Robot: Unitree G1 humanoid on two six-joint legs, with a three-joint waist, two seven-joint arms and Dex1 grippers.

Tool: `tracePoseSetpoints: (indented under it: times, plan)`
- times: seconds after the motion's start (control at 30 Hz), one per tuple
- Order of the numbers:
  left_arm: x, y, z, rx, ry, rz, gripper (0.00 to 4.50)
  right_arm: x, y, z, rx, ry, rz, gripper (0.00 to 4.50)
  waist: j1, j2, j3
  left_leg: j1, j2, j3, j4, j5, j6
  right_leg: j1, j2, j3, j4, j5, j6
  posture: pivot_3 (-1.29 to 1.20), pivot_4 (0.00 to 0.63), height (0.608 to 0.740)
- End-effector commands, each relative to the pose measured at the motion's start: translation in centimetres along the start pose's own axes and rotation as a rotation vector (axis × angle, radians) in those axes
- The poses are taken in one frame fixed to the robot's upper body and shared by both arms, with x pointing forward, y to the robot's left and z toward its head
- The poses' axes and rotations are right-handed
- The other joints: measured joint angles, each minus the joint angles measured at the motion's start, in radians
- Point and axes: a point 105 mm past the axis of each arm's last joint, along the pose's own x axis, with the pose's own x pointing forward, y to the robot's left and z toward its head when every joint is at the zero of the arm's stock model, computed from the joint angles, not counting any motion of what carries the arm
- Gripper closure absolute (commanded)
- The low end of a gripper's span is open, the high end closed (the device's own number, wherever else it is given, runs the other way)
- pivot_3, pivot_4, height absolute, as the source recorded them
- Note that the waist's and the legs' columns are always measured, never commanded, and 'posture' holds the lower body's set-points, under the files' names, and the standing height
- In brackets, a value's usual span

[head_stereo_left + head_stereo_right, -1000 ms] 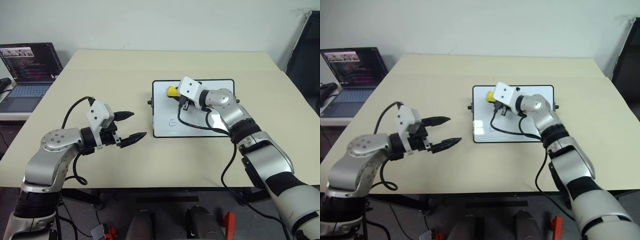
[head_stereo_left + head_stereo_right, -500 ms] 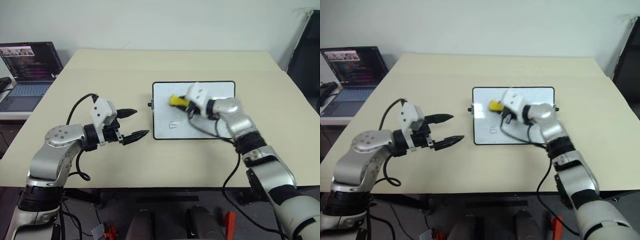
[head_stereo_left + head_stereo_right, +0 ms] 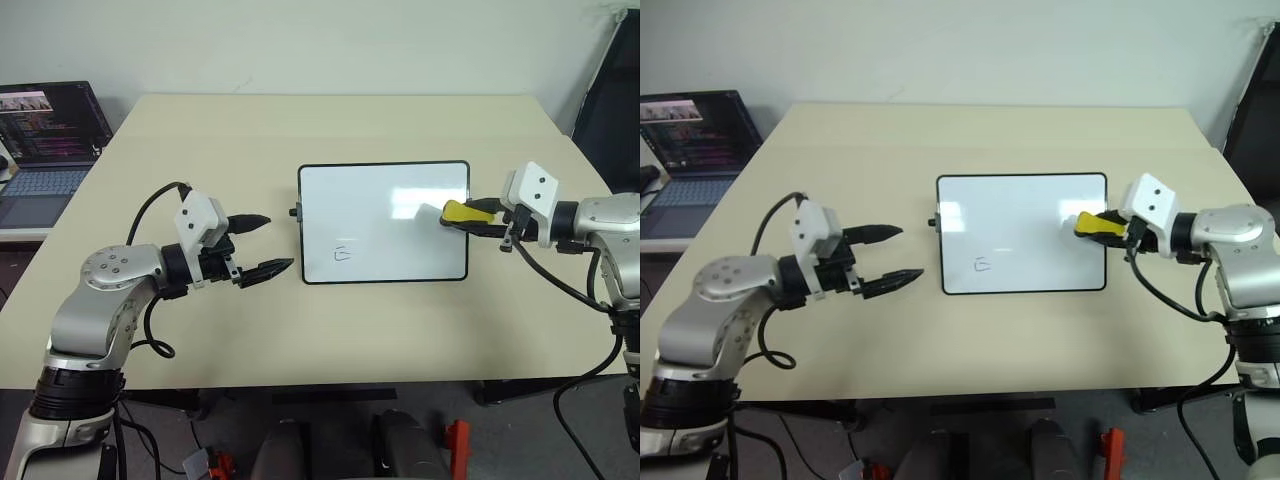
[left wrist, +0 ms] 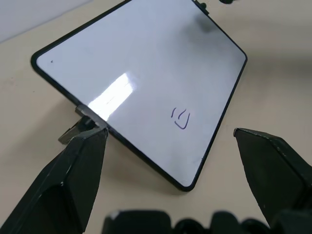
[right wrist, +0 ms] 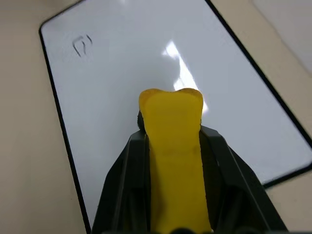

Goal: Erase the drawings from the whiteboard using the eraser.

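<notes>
The whiteboard (image 3: pixel 385 200) lies flat in the middle of the table. One drawing, a small box-shaped mark (image 3: pixel 343 254), sits near its lower left corner; the rest of the surface looks white. My right gripper (image 3: pixel 480 216) is shut on the yellow eraser (image 3: pixel 462 211), which sticks out over the board's right edge and casts a faint shadow on it. The right wrist view shows the eraser (image 5: pixel 173 141) between the black fingers, well away from the mark (image 5: pixel 82 45). My left gripper (image 3: pixel 279 242) is open just left of the board, nothing in it.
An open laptop (image 3: pixel 45 130) stands on a side desk off the table's left edge. The beige table (image 3: pixel 330 320) has bare room in front of, behind and beside the board. A dark flat panel is at the far right.
My right gripper carried the eraser from the board's upper left area across to its right edge and pulled back. The left gripper stayed put.
</notes>
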Motion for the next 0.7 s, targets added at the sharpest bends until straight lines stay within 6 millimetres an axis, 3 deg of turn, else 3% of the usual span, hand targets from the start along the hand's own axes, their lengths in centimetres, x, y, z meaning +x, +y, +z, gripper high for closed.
tracePoseSetpoints:
  times: [0.03, 0.53, 0.7]
  plan:
    - [-0.5, 0.2, 1.1, 0.051, -0.001, -0.001, 0.0, -0.2, 0.0, 2.0, -0.046, -0.05, 0.009, 3.51, 0.003, 0.0, 0.0, 0.0, 0.0, 0.0, 0.0, 0.0, 0.0, 0.0, 0.0, 0.0, 0.0, 0.0, 0.0, 0.0, 0.15, 0.74]
    - [-0.9, 0.0, 1.2, 0.046, 0.0, 0.025, 0.0, 1.3, 0.2, 2.6, -0.035, -0.097, 0.018, 3.51, 0.01, 0.0, 0.0, -0.001, -0.001, 0.0, 0.0, 0.0, 0.0, 0.0, -0.001, 0.0, -0.001, 0.0, 0.0, 0.0, 0.15, 0.74]
    - [-0.7, -0.4, 0.4, 0.023, 0.009, 0.015, 0.0, 5.7, 2.0, 6.1, -0.019, -0.287, -0.002, 3.51, 0.001, 0.0, 0.0, 0.0, 0.0, 0.0, 0.0, 0.0, 0.0, 0.0, -0.001, 0.0, -0.001, 0.0, 0.0, 0.0, 0.15, 0.74]
